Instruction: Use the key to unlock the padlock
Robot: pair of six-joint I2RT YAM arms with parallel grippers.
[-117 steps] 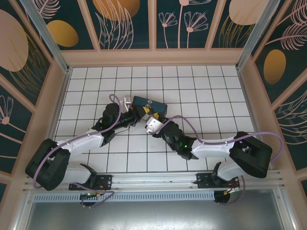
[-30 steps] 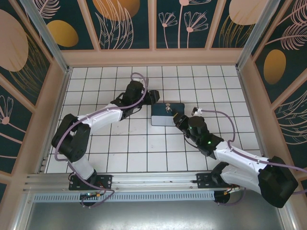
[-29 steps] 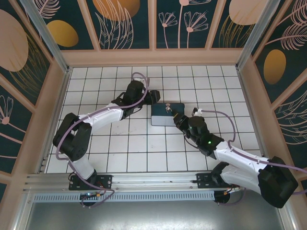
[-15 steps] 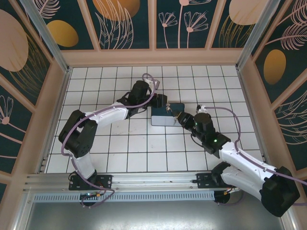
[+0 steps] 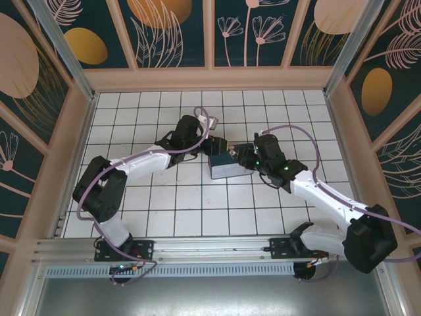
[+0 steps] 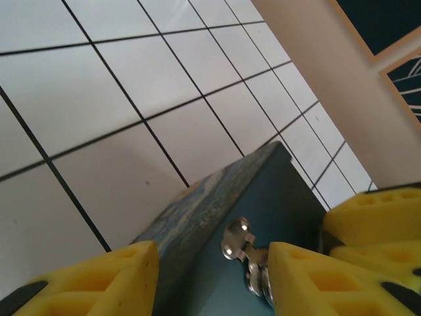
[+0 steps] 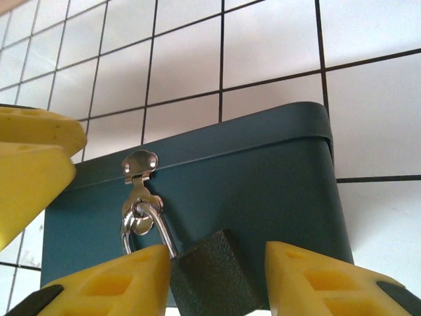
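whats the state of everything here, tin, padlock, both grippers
tin, lid down, hasp fastened
padlock, hung through the hasp, looks locked
right gripper, open, astride the padlock
left gripper, jaws apart astride the tin's edge, grip unclear

Rough matt black padlock, shiny metal shackle, matt blue tin

Probably a lab test cell: white tiled floor, patterned wall panels, aluminium rail.
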